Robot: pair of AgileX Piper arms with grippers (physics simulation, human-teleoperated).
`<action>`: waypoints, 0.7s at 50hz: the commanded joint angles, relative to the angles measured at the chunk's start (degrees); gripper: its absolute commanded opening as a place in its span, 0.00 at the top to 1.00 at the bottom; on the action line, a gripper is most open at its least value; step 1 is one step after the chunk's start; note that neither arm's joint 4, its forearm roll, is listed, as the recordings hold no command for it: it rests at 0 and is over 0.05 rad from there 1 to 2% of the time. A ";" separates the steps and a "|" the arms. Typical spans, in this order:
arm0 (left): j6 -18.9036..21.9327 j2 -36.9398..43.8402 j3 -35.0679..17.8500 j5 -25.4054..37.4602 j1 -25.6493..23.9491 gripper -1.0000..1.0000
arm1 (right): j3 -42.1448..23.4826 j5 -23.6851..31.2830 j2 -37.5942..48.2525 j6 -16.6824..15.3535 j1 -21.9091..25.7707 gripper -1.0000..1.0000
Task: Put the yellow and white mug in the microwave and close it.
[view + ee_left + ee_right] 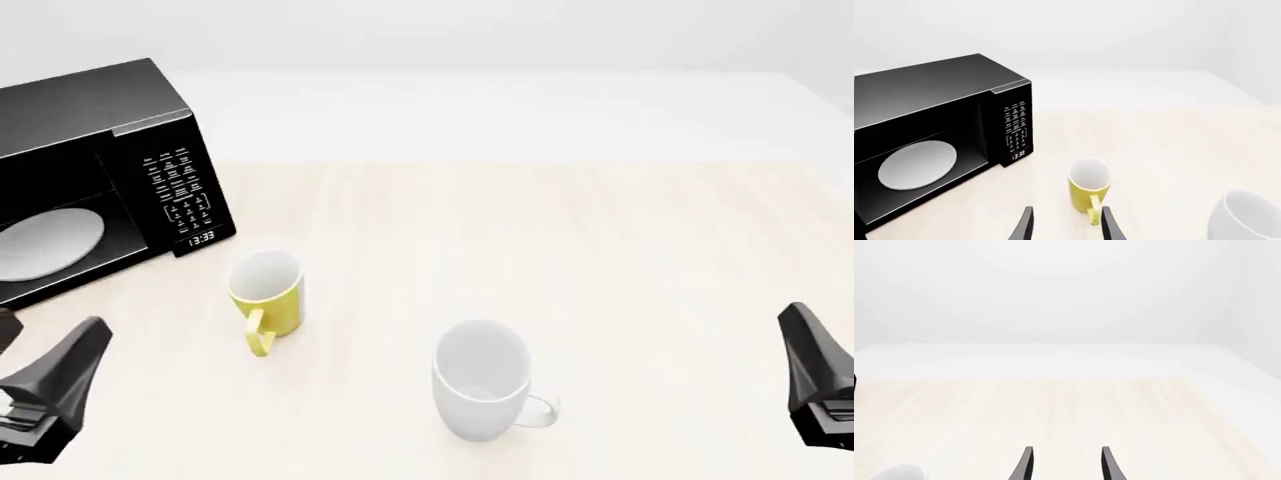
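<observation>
Now, going from the left, the microwave (pixel 100 170) is sitting at the far left of the tabletop (pixel 561 250) with its cavity showing open and the white turntable (pixel 47 245) lying bare inside; the door itself is not showing in any view. Just right of its keypad, the yellow mug (pixel 267 295) is standing apart from it on the tabletop, upright with its mouth facing up and its handle (pixel 260 335) pointing back toward the arms. The left tool (pixel 1064 225) is hovering near that handle, its fingers spread and holding nothing, so the mug is standing straight ahead of it and slightly right. Further right, the white mug (pixel 483 380) is standing mid-table. The right tool (pixel 1064 465) is waiting at the far right, parted and empty, well apart from the yellow mug. By my judgement the left arm is nearer and better placed for the grasp.
</observation>
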 commanded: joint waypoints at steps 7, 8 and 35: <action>-2.25 5.81 -1.01 -0.04 -5.16 0.00 | 0.00 0.00 0.02 0.00 0.01 0.00; -2.34 6.22 -0.98 -0.34 -5.32 0.00 | 0.00 0.00 0.01 0.00 0.00 0.00; -10.08 33.24 -1.30 -20.76 -9.71 0.00 | 0.00 0.00 0.00 0.00 0.01 0.00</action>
